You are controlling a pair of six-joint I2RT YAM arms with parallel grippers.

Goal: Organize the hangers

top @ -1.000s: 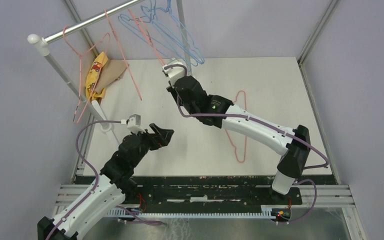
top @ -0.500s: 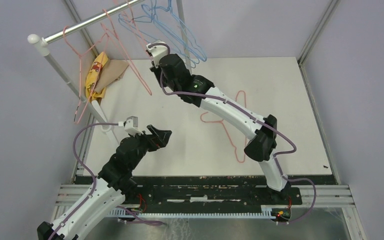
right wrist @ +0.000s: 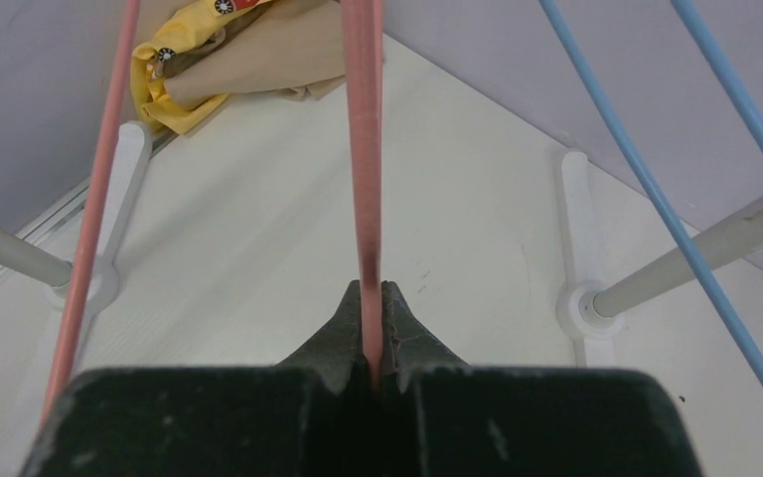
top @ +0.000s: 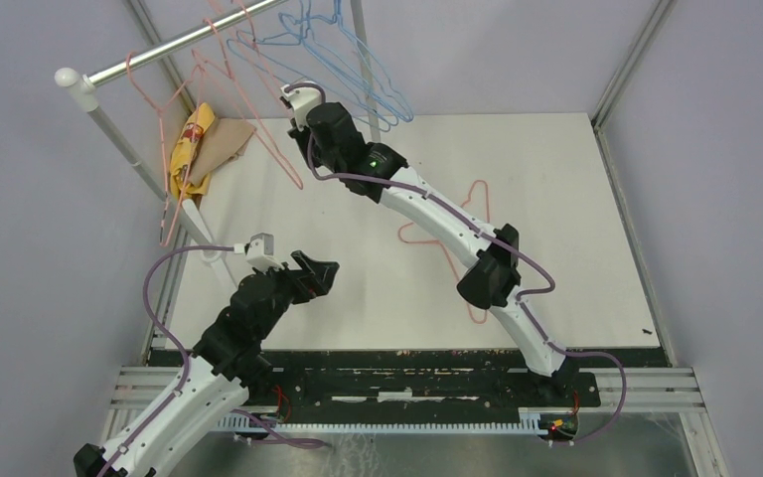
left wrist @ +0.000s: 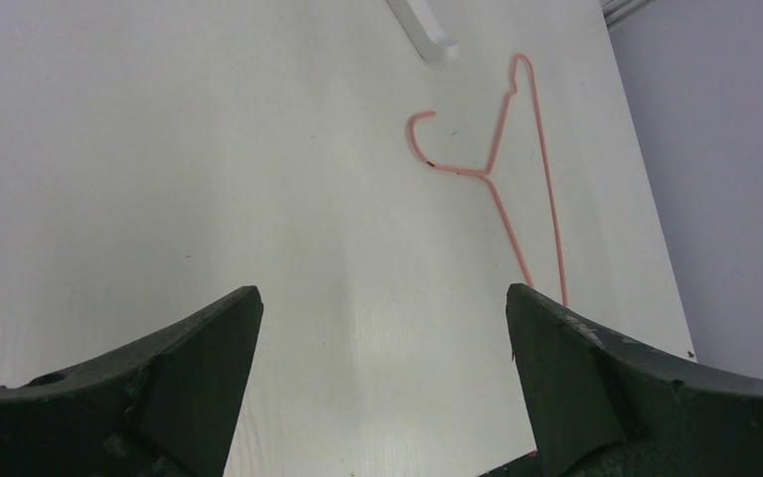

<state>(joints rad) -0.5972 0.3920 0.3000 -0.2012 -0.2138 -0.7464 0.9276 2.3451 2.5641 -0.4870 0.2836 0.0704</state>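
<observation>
**Right arm pinched a pink hanger up by the rail**

The right gripper (right wrist: 373, 298) was up at the far left of the table (top: 576, 199), its jaws squeezed tight on the wire of a pink-red hanger (right wrist: 363, 149). That hanger ran up towards the silver rail (top: 174, 45); I could not tell whether its hook was on it. Light blue hangers (right wrist: 656, 194) hung from the rail just to the right. A yellow cloth (top: 191, 149) lay bunched under the rail. The left gripper (left wrist: 382, 308) hovered low over the table, jaws spread wide and holding nothing. Beyond it, a second pink-red hanger (left wrist: 488, 175) lay flat on the white tabletop.
</observation>
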